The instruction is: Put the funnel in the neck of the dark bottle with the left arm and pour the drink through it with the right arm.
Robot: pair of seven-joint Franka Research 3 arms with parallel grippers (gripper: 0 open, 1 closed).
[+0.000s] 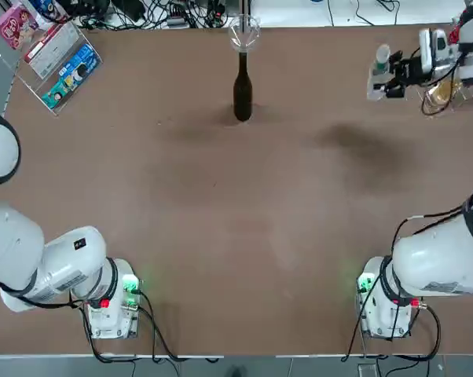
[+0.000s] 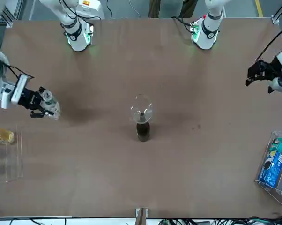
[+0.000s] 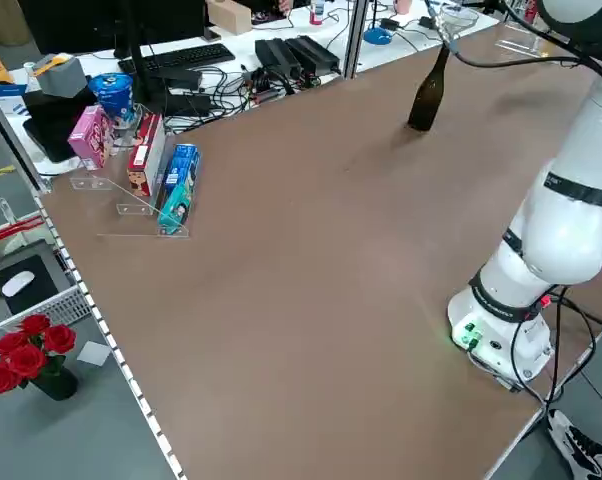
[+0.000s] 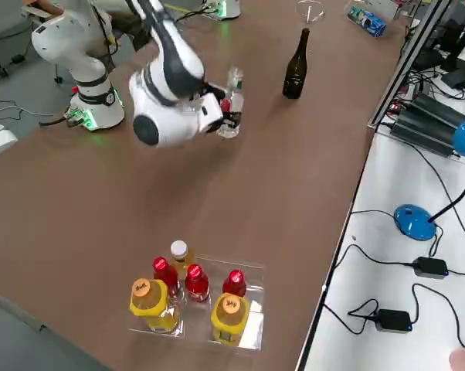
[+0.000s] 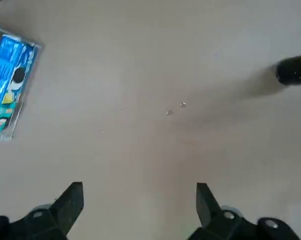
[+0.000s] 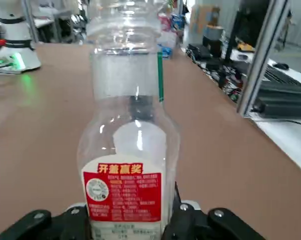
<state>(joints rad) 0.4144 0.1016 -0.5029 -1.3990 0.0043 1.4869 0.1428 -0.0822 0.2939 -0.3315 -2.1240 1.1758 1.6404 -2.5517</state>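
Brown tabletop [image 1: 221,196]; dark bottle [image 1: 243,94] upright, funnel [image 1: 244,33] at its neck. Right of it, the right gripper [image 6: 131,200] pinches the clear drink bottle [image 6: 125,150], seemingly drained; left of it, the left gripper [image 5: 140,185] is spread, empty. Pouring looks finished; next: lower the drink bottle gently
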